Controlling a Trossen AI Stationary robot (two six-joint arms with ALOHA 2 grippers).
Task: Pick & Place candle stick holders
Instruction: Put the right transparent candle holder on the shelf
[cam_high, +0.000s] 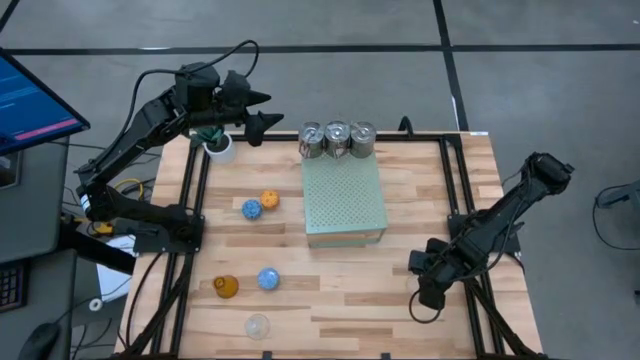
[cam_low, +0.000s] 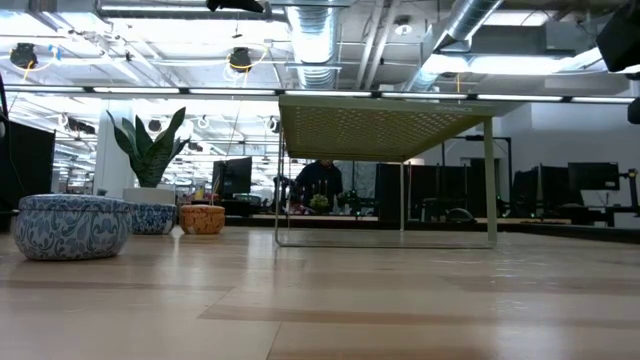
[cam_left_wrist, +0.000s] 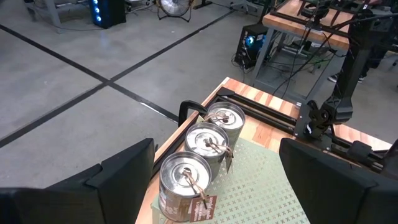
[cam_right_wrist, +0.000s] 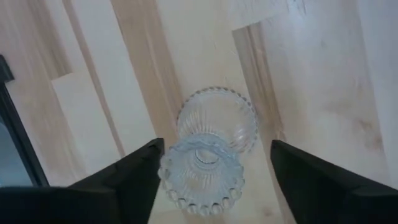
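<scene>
Three silver cups (cam_high: 337, 139) stand in a row on the block (cam_high: 344, 200) at its 12 o'clock edge; judged placed. Still loose on the table (cam_high: 420, 190), at the block's 7 to 9 o'clock: two blue holders (cam_high: 251, 209), one orange (cam_high: 269, 199), one amber (cam_high: 226, 287), one clear glass (cam_high: 258, 326). Right gripper (cam_right_wrist: 211, 163), at the block's 4 o'clock, straddles a second clear glass holder (cam_right_wrist: 208, 158), fingers apart, not yet clamped. Left gripper (cam_left_wrist: 211, 180) hovers at the table's 11 o'clock, fingers apart, empty. Roughly one third done.
</scene>
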